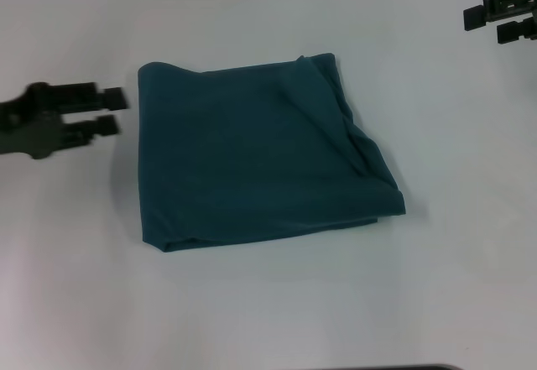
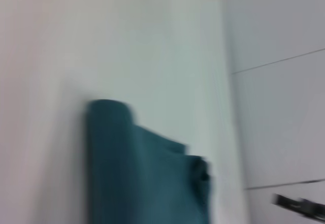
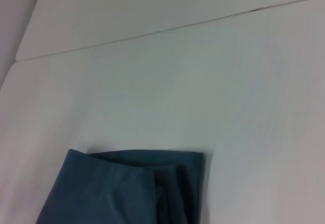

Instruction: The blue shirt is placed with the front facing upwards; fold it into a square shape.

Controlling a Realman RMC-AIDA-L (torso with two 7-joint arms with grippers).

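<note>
Spreading across every view is the white table [image 1: 268, 320], the largest thing here and the surface on which all else rests; there are no containers on it, and thin seam lines cross its far part in both wrist views.

Next in size is the blue shirt [image 1: 260, 156], lying flat near the middle of the table in the head view, already folded into a roughly square packet. Its outer face is plain teal cloth, with no lettering or collar showing. The side toward the robot's right is lumpier, with a diagonal crease and bunched layers running down to the near right corner, while the left and far edges are fairly straight. The left wrist view shows one rounded folded edge of the shirt [image 2: 142, 173], and the right wrist view shows a folded corner [image 3: 127, 188] with stacked layers.

The left gripper [image 1: 113, 110] hovers just beside the shirt's left edge, not touching it, its two fingers parted with nothing between them.

The right gripper [image 1: 482, 19] sits well apart at the far right, also holding nothing, fingers likewise spread.
</note>
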